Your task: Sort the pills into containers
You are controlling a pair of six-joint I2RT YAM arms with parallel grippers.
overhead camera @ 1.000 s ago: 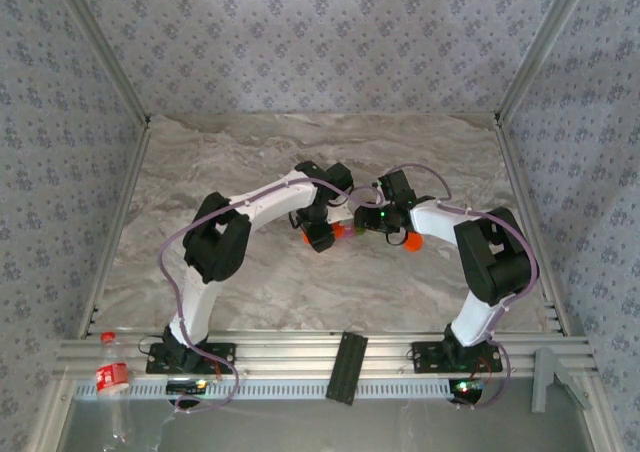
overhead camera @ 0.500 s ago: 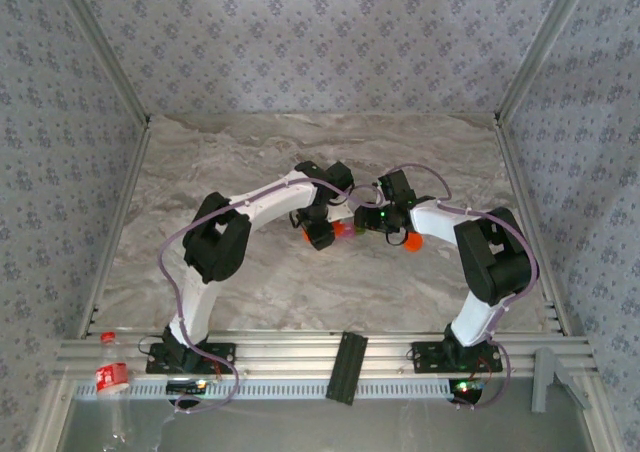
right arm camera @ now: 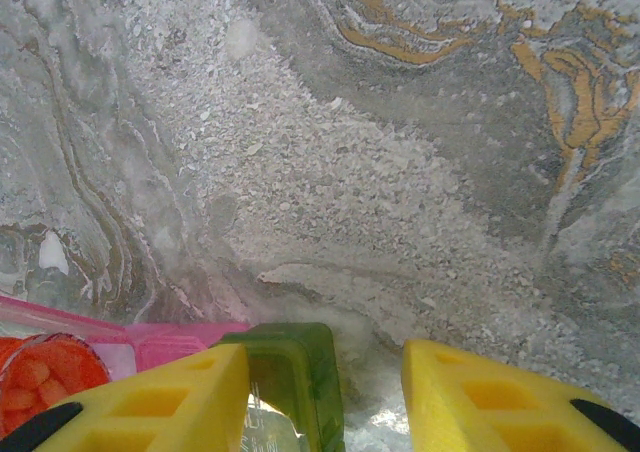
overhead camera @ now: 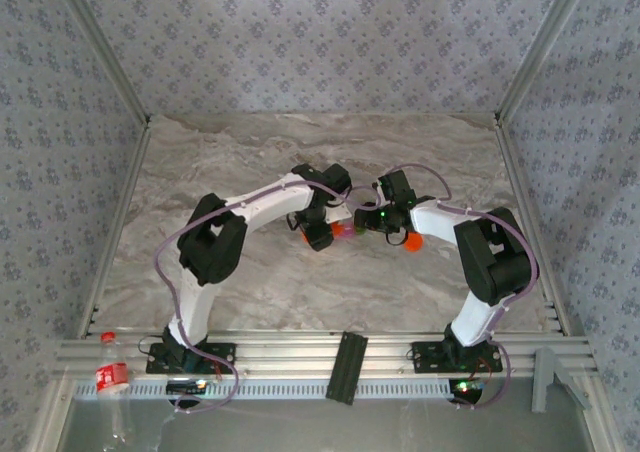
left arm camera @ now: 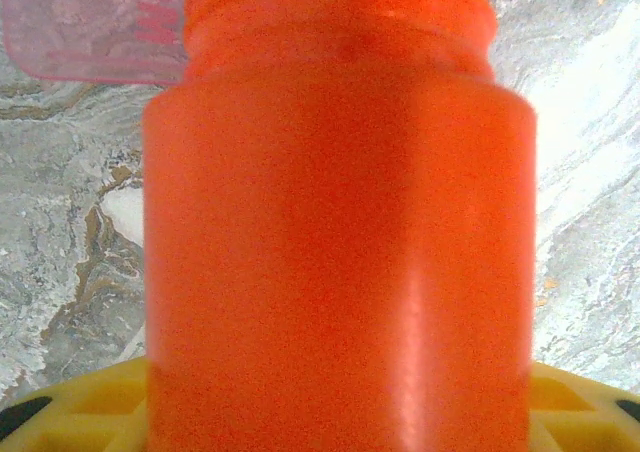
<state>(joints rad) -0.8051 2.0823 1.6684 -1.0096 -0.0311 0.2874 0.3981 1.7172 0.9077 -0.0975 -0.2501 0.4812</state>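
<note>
Near the middle of the marbled grey tabletop (overhead camera: pixel 250 152), the left hand (overhead camera: pixel 318 234) is clenched on a bright orange translucent cylindrical bottle (left arm camera: pixel 335 222), with yellow fingers (left arm camera: pixel 85 407) showing either side of its base. In the left wrist view the bottle's mouth points to 12 o'clock, towards a translucent pink boxy compartment (left arm camera: pixel 90 22) whose lettering is too blurred and cut off to read. In the right wrist view the joined olive-green compartment (right arm camera: pixel 300 372) sits at 6 o'clock between the fingers of the right hand (right arm camera: pixel 325 367), against one and apart from the other; whether it grips I cannot tell. Pills (right arm camera: pixel 45 372) show in the bottle mouth at 8 o'clock. A clear plastic bottle with a red label (overhead camera: pixel 112 377) lies at 7 o'clock in the top view, its print too small to read
</note>
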